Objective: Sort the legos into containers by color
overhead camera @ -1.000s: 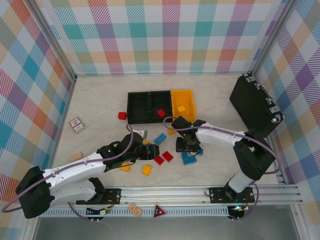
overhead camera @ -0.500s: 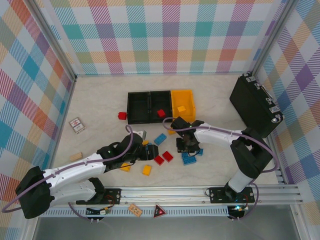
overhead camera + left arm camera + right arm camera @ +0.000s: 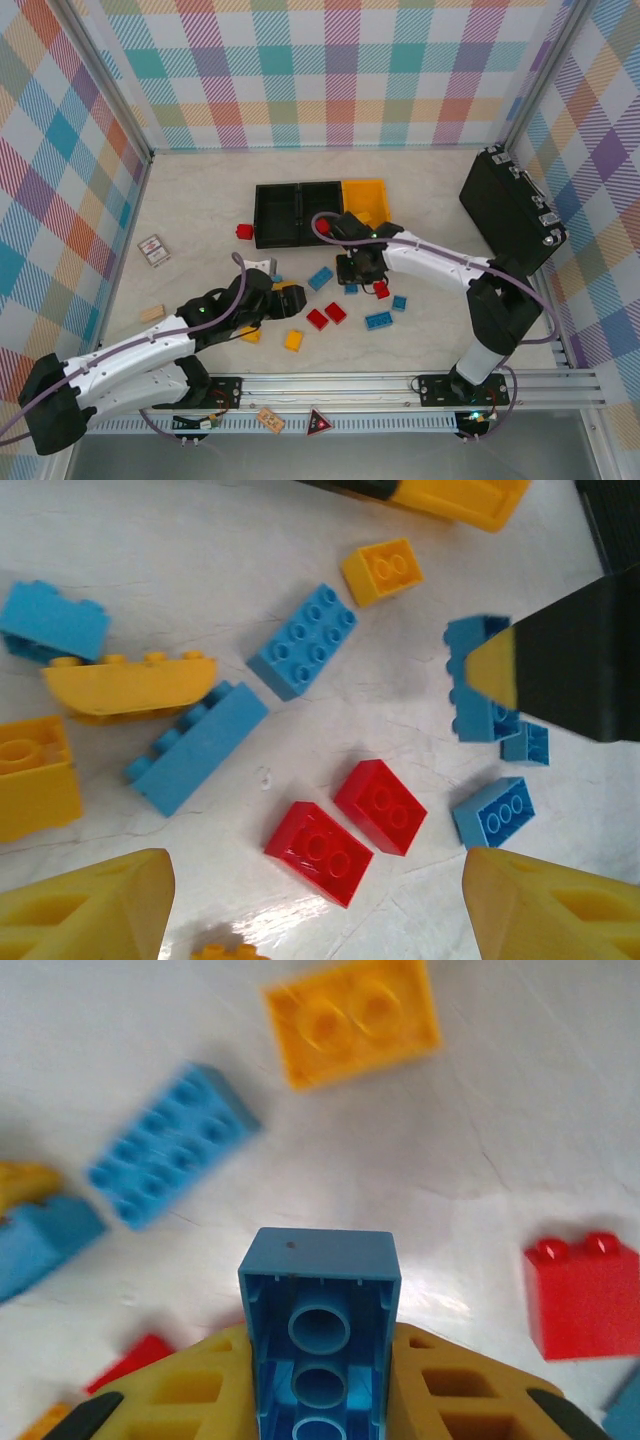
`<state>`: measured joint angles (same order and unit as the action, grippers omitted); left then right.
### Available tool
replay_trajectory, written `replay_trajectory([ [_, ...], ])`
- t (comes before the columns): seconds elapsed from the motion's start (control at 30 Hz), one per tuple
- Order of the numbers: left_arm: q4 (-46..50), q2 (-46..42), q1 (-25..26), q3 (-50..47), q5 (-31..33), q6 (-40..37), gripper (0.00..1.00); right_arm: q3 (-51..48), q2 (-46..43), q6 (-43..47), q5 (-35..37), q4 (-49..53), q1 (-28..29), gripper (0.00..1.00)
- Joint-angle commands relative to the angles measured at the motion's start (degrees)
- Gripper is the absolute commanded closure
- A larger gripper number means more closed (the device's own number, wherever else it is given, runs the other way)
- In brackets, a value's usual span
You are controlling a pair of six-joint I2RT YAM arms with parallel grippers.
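The containers stand at the back: two black bins and a yellow-orange one. My right gripper hangs just in front of them, shut on a blue lego lifted off the table, hollow underside facing the camera. Under it lie a yellow lego, a blue one and a red one. My left gripper is open above two red legos. Blue and yellow legos lie around them.
A large black hard case leans at the right wall. A small card and a tan wooden block lie at the left. One red lego sits left of the bins. Plaid walls enclose the table.
My right gripper shut on the blue lego, lifted it and moved left and back toward the bins. My left arm drew back a little to the left.
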<state>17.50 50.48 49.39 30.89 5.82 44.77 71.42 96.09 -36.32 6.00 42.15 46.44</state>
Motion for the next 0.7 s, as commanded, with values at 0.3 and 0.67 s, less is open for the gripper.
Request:
replay_trajectory([
  [0.3,12.2,-8.4,-11.6,-1.8,-0.2,1.7,0.25,27.8,17.5,5.7,-1.9,4.8,2.0,0.72],
  [0.67,13.0,-9.1,-13.3,-2.2,-1.7,1.7,0.25,57.3,36.8,7.1,-1.8,13.2,2.0,0.71],
])
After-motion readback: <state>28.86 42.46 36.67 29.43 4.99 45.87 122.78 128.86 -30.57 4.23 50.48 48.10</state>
